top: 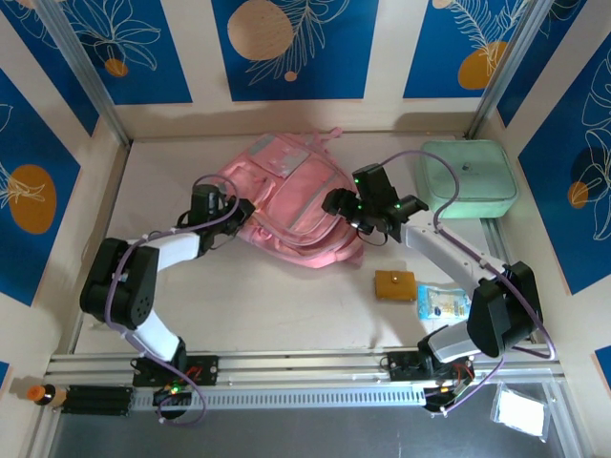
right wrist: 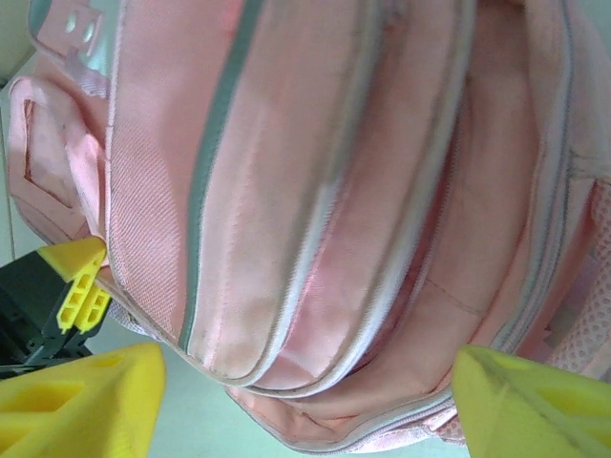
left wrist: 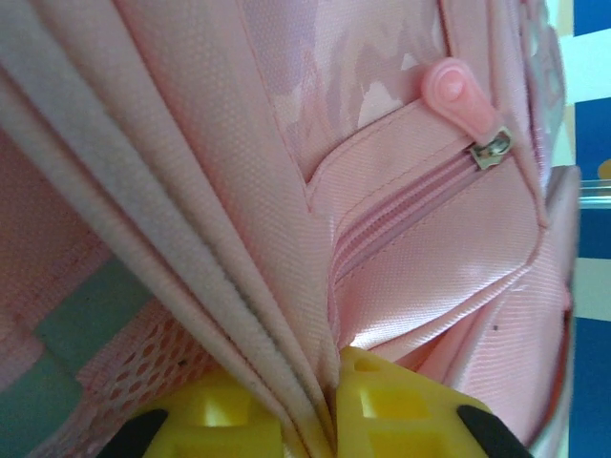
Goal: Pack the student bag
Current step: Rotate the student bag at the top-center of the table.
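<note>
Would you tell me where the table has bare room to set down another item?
Free: the near centre of the table, in front of the student bag; also the far-left corner. Crowded: right side, with mint-green case, brown pouch and blue packet.

**Bag and fingers run out of frame**

In the left wrist view the student bag (left wrist: pixel 420 239) runs past every edge but the right. The left gripper (left wrist: pixel 336 391) has its yellow fingers (left wrist: pixel 401 405) cut off at the bottom, and the pinched fold hides their inner faces. The right gripper (right wrist: pixel 307 367) has its fingers (right wrist: pixel 76 401) cropped likewise. From above, the right arm (top: pixel 449 253) covers one end of the blue-and-white packet (top: pixel 441 302), whose print is too small to read.
</note>
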Robot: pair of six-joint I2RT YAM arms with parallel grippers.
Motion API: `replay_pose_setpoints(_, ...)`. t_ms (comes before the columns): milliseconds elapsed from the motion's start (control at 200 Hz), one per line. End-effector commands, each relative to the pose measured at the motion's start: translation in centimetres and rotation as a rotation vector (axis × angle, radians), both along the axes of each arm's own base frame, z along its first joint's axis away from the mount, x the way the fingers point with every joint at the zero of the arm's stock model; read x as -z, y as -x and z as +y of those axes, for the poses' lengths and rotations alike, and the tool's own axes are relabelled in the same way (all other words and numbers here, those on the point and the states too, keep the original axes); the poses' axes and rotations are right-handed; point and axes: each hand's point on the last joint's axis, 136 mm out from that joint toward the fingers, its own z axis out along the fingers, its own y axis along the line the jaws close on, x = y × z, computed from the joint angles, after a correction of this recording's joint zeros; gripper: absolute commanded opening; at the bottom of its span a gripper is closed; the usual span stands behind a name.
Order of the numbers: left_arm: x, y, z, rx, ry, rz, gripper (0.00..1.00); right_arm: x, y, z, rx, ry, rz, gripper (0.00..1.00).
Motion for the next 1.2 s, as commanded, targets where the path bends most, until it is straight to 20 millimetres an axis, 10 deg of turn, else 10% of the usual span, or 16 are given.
replay_pose_setpoints(0,-3.5,0.2,-0.6,0.044,0.023,-0.089,0.12,-1.6,0.2,0.9,-0.046,0.033,-0.048,0.78)
replay_pose_setpoints(385,-4.7,2.0,-0.9,0.051,0.047,-0.08,0.12,3.0,-1.3,5.4,-0.125,-0.109,0.102,0.76)
replay_pose_setpoints(860,-4.9,2.3,-3.3,0.148,0.109,-0.063,0.12,4.0,-11.8,5.3,-0.245,0.006,-0.064,0.77)
replay_pose_setpoints(1195,-5.3,1.5,-4.5,0.095,0.195,-0.055,0.12,0.4,-4.7,0.6,-0.09,0.145,0.002,0.82)
